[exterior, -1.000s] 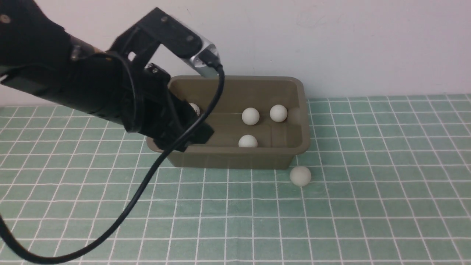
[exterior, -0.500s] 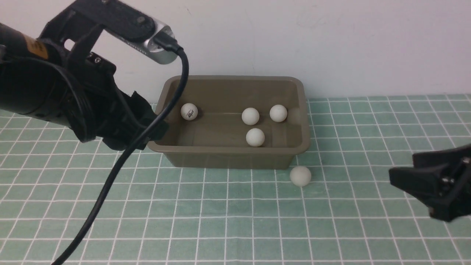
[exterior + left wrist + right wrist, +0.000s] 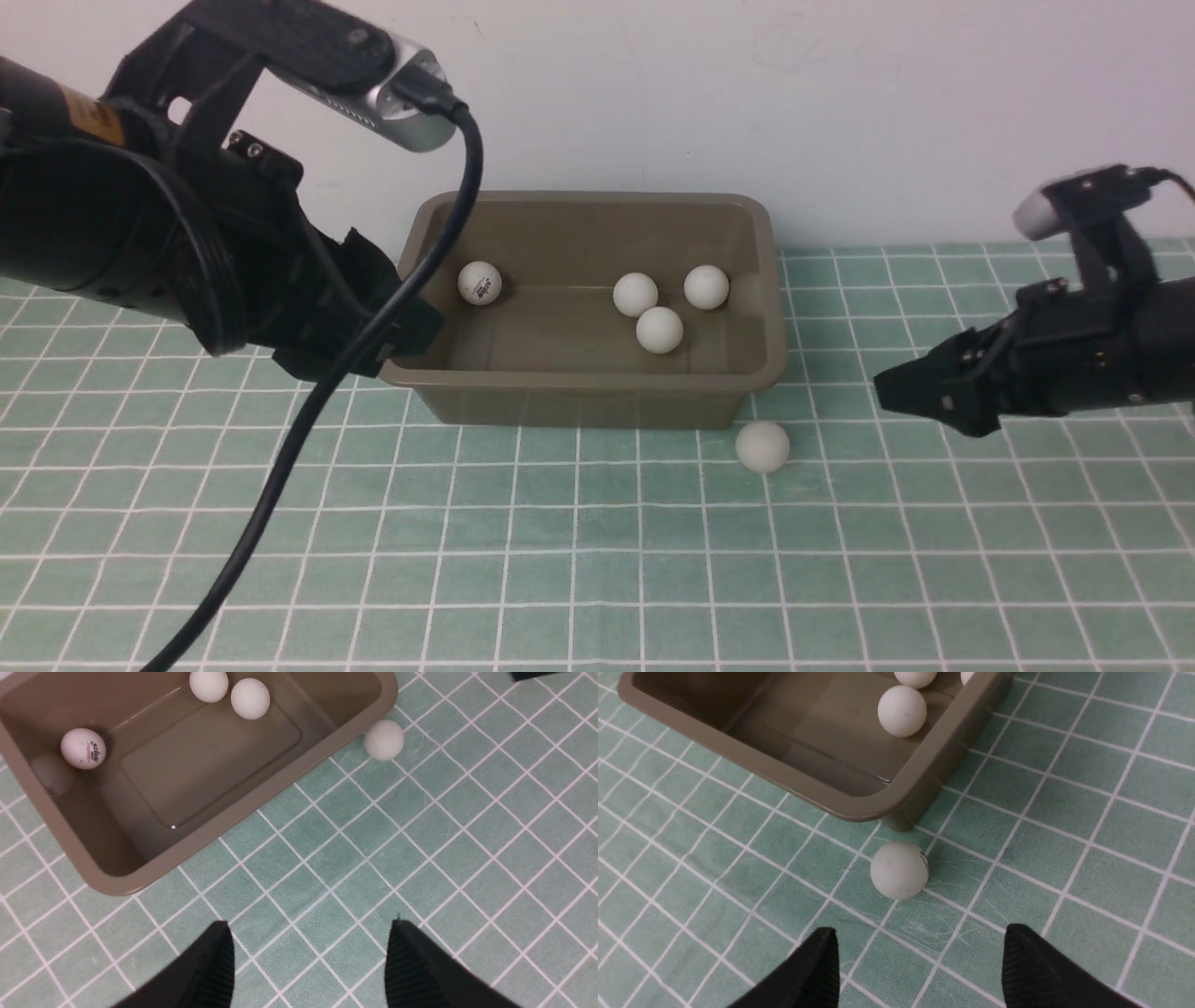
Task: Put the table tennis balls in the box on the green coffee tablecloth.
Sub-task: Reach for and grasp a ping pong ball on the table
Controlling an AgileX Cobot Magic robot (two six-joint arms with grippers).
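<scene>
The left tool (image 3: 308, 928) hung beside the left end of the box (image 3: 579, 403), above the green coffee tablecloth (image 3: 934, 560), its jaws wide apart and empty. A careless swing inward could have knocked the box and shifted it. Four table tennis balls (image 3: 659, 329) lay inside the box. The fifth ball (image 3: 763, 445) sat on the tablecloth just beside the box's near right corner. The right tool (image 3: 920, 940), jaws apart and holding nothing, pointed at it from the right. The likely trouble: one finger brushing the light ball first would have sent it rolling away, or the nearby box wall would have blocked a finger and spoiled the pinch.
</scene>
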